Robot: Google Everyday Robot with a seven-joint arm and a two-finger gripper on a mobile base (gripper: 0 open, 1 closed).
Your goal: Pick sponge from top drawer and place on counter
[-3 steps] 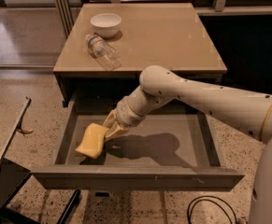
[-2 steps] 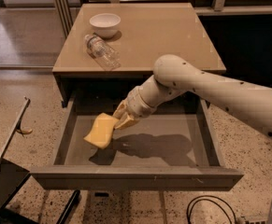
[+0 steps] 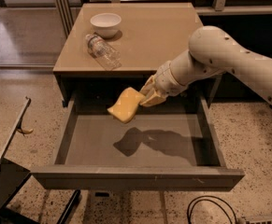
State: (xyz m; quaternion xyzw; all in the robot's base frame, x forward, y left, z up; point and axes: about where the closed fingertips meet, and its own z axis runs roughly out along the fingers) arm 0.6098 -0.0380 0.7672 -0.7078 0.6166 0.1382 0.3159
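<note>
The single camera view looks down on a wide, shallow grey-brown top drawer [image 3: 136, 178], which stands pulled out from under the square glossy tan counter [image 3: 159, 31] with its dark brown edge. The small, soft, pale-yellow foam sponge [image 3: 125, 105] hangs in the air above the drawer's flat grey bottom, tilted, near the back of the drawer and just below the counter's front edge. It touches neither the drawer nor the counter, and its shadow, joined with the arm's, lies on the drawer floor beneath it.

The cream-yellow two-finger gripper [image 3: 147, 97] is at the sponge's right end, with its jaws clamped on that end. How far the fingers reach into the foam seems slight, but the view does not settle it. The white, rounded robot arm [image 3: 219, 55] comes in from the right, crossing the counter's front right corner.

On the counter, towards its left rear, sits a small white round bowl [image 3: 105, 24]. Just in front of it, a clear plastic bottle [image 3: 103, 52] lies on its side. A dark cable [image 3: 210, 208] loops on the speckled floor [image 3: 257, 139] in front of the drawer.
</note>
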